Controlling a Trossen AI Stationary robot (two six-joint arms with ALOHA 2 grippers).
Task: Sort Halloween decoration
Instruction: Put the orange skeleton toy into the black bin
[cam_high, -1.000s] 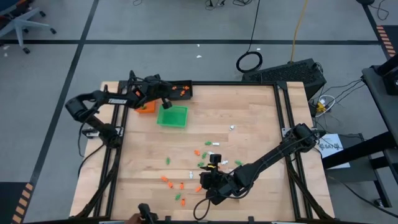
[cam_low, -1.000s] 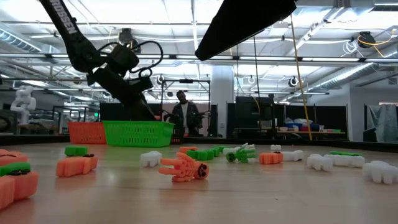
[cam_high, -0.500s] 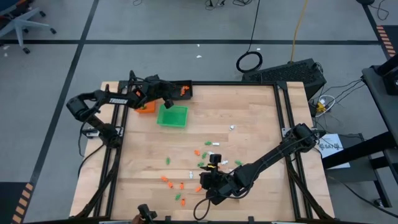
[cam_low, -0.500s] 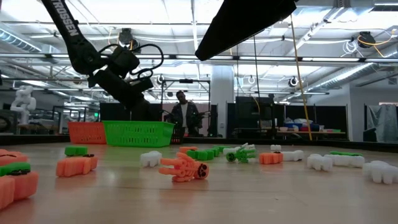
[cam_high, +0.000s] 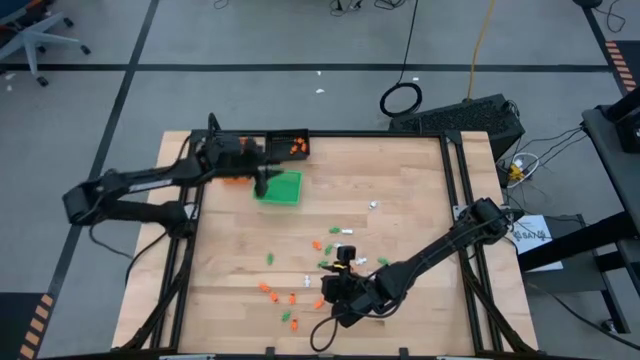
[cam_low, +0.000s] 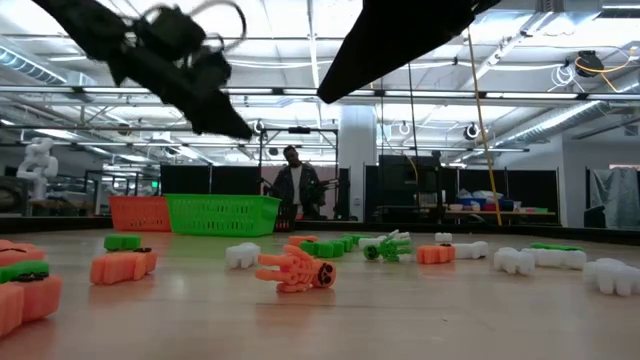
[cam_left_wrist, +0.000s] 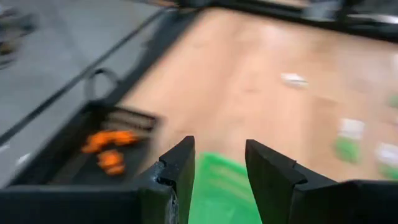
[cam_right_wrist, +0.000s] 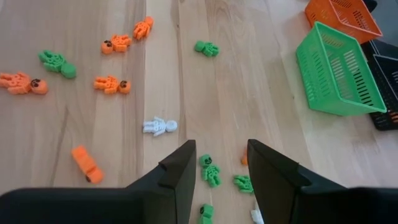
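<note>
Progress: early, by my read. A few orange pieces (cam_high: 293, 146) lie in the black rectangular plastic tray (cam_high: 283, 135) at the table's far left corner; the green mesh plastic basket (cam_right_wrist: 336, 70) looks empty in the R wrist view; can't see into the orange mesh plastic basket (cam_right_wrist: 344, 18).
Left to do: most of the set, the small orange, green and white plastic Halloween figures (cam_right_wrist: 111, 84), lies loose on the wooden table top (cam_high: 400, 200), mid to near side, well apart from the baskets.
Look of pieces: tiny skeleton-like bodies w/ round heads, lying flat, mixed colours. One white figure (cam_right_wrist: 159, 126) sits just beyond the R fingers; green ones (cam_right_wrist: 209, 169) between them.
L gripper (cam_left_wrist: 219, 163): jaws apart, nothing between them; above the green basket's edge, beside the black tray.
R gripper (cam_right_wrist: 217, 165): jaws apart, empty; well above the near cluster of pieces.
Background: person (cam_low: 297, 187) standing far off in the room.
</note>
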